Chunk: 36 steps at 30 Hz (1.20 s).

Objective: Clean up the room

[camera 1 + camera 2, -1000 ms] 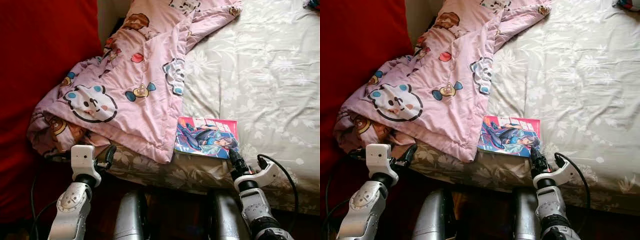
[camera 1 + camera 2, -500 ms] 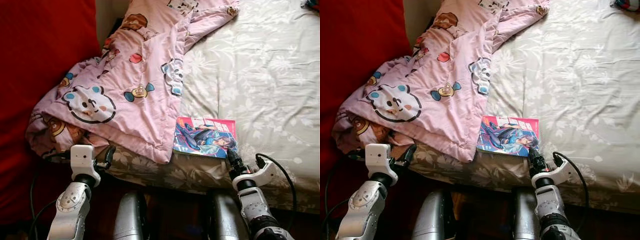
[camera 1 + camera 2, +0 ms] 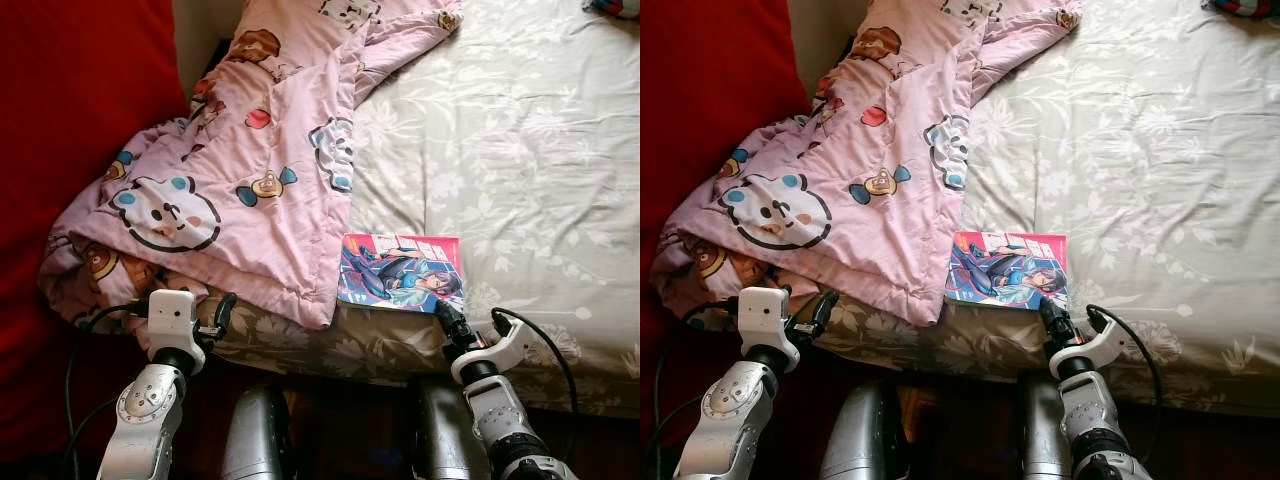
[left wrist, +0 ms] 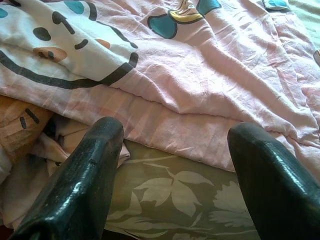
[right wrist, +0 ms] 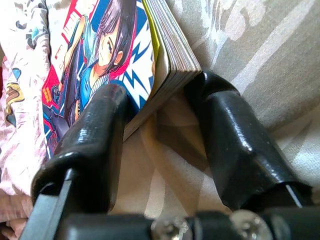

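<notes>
book: a thick paperback comic [image 3: 401,272] lies flat near the front edge of the bed [image 3: 520,150], its left edge just beside the pink quilt [image 3: 250,170].
right claw: right claw [image 5: 162,112] is open, fingers straddling the book's near corner, one over the cover, one on the sheet beside the page edges.
left claw: left claw [image 4: 172,165] is open, poised at the quilt's lower fold, gripping nothing.
handling: likely light and bendy, with a glossy cover that may slip; it will probably droop if held by a corner.
hold: pinch deeper along the page edge, cover and pages together.
risk: soft bedding may get caught in the grip.
</notes>
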{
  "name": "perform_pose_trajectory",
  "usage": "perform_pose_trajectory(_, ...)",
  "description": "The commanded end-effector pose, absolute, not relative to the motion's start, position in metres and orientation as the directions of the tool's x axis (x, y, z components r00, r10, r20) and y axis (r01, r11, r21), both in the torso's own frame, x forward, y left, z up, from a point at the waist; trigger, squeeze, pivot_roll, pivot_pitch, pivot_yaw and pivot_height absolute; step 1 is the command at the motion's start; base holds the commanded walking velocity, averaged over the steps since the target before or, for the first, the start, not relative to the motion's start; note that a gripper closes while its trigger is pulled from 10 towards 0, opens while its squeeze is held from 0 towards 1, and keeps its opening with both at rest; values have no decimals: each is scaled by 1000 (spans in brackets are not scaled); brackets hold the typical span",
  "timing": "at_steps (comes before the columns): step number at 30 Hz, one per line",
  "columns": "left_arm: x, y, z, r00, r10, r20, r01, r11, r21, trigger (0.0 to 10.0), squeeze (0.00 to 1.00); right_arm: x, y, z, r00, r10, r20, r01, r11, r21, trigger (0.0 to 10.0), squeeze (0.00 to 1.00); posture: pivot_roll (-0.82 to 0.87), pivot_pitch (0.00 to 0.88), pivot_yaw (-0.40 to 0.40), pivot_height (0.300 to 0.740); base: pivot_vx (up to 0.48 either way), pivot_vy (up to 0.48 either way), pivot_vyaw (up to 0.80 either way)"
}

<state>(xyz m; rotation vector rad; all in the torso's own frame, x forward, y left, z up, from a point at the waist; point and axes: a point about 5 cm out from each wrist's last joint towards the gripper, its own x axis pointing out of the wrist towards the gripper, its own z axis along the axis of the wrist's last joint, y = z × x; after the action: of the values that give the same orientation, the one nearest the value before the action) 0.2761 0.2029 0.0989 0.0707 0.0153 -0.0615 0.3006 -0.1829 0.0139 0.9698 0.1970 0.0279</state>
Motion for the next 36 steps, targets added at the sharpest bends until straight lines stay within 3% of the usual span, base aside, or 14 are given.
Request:
perform_pose_trajectory(1, 272, 209, 94, 998, -48, -41, 52, 995, 90, 10000, 0, 283, -160, -8, 950, 194, -246, 106, 539, 836, 0, 0, 89, 267, 168, 565, 0, 0, 0)
perform_pose_trajectory(14, 271, 209, 92, 998, -45, -46, 49, 995, 89, 10000, 0, 287, -173, -2, 973, 99, -210, 126, 533, 836, 0, 0, 89, 263, 164, 565, 0, 0, 0)
perform_pose_trajectory(18, 274, 208, 89, 998, -40, -49, 44, 995, 87, 10000, 0, 297, -191, 13, 990, -55, -126, 136, 547, 826, 0, 0, 71, 243, 154, 565, 0, 0, 0)
perform_pose_trajectory(21, 276, 207, 89, 998, -37, -44, 41, 996, 83, 10000, 0, 301, -194, 20, 994, -80, -80, 111, 551, 827, 0, 0, 64, 235, 149, 565, 0, 0, 0)
perform_pose_trajectory(26, 286, 200, 89, 999, -28, -20, 29, 998, 55, 10000, 0, 309, -197, 43, 988, -154, 30, 83, 673, 735, 0, 0, 18, 187, 108, 565, 0, 0, 0)
perform_pose_trajectory(32, 291, 194, 89, 1000, -5, 3, 5, 1000, 26, 10000, 0, 308, -192, 70, 975, -149, 166, 10, 773, 634, 0, 0, -19, 159, 59, 565, 0, 0, 0)
perform_pose_trajectory(33, 290, 194, 86, 1000, 11, 6, -11, 1000, 9, 10000, 0, 306, -187, 75, 976, -126, 179, 4, 830, 558, 0, 0, -33, 148, 43, 565, 0, 0, 0)
perform_pose_trajectory(35, 288, 194, 84, 1000, 25, 9, -25, 1000, -3, 10000, 0, 304, -183, 77, 978, -106, 182, -1, 862, 507, 510, 0, -41, 139, 32, 565, 0, 0, 0)
perform_pose_trajectory(36, 287, 193, 83, 999, 41, 13, -41, 999, -20, 10000, 0, 303, -184, 79, 978, -100, 181, 0, 874, 486, 10000, 0, -53, 127, 10, 565, 0, 0, 0)
